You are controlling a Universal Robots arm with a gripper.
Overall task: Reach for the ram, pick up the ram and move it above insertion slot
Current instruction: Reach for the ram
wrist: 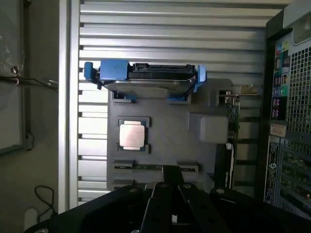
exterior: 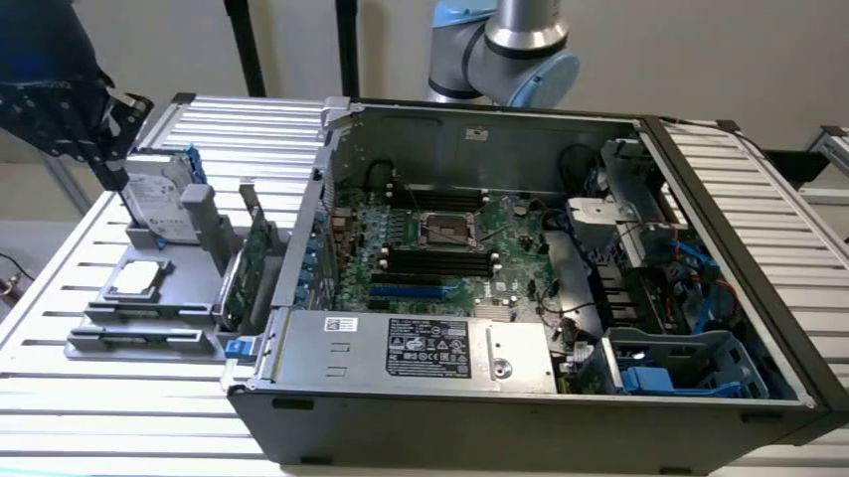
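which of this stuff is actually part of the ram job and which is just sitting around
Part of the job:
- ram, lying in the grey holder
- insertion slot, one of the black parallel sockets on the motherboard
- hand, shut, well away from the ram

Just lying about:
- hard drive
- processor chip
- expansion card

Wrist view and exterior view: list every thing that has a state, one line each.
tool, shut, holding nothing, well away from the ram
ram, resting in the gray holder, not gripped
insertion slot, empty
computer case, open, side panel off
hard drive, standing on edge in the holder
processor chip, lying flat in the holder
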